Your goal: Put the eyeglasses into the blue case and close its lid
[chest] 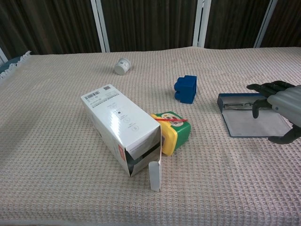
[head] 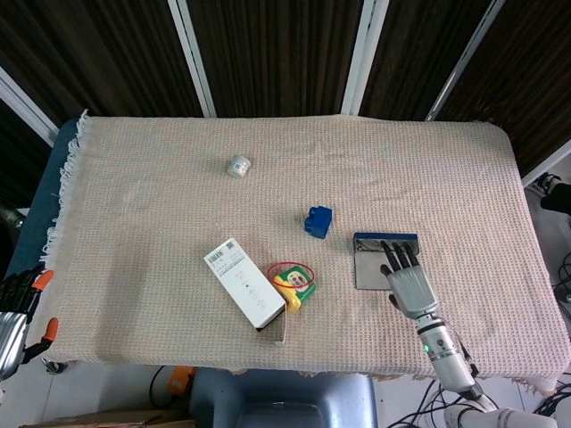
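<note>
Overhead, in the head view, the blue case is seen lying open on the woven cloth, its grey lid flat toward the robot and its blue tray on the far side. The right hand is held above the lid's near right corner, fingers spread and pointing at the tray, with nothing gripped. The eyeglasses cannot be made out from this height. To the left of the case, a blue block is found near, a yellow-green toy farther off, a white carton beyond that, and a small white jar well away toward the far edge. Only here is the left hand shown, at the frame's left border, far from the case; it is open.

Lower down, in the chest view, the eyeglasses are revealed lying inside the case's tray. The right hand is shown hovering over the lid's right side, fingers curved and apart, empty.
</note>
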